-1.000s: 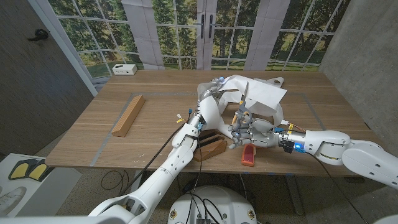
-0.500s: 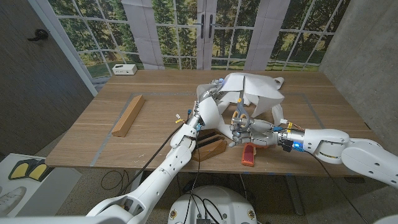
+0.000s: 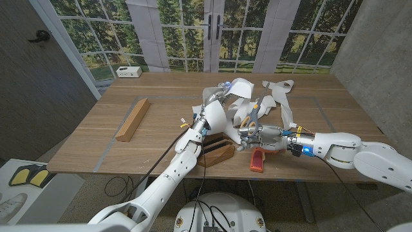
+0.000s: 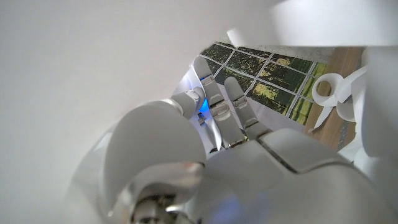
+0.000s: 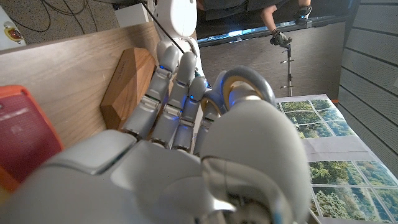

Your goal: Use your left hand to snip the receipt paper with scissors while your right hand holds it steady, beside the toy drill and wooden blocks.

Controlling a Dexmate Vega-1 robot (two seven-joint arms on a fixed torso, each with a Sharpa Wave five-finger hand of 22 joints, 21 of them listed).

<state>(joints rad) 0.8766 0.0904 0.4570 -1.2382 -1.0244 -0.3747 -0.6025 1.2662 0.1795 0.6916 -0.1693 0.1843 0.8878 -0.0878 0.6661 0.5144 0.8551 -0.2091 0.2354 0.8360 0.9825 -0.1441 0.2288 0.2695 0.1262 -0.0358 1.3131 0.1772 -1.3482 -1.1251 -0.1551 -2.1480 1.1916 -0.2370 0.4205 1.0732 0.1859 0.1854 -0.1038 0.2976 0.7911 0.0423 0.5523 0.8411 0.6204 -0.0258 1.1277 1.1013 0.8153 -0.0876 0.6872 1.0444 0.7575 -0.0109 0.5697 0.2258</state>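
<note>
White receipt paper lies in loose curls past the middle of the wooden table, and everything gathers around it. At its near edge the right hand grips the scissors, blades tilted up into the curls, fingers through the grey handles. At the paper's left edge the left hand is among the folds; how its fingers stand, I cannot tell. Nearer than the paper sit a wooden block and a red-orange toy. Far left lies a long wooden bar.
</note>
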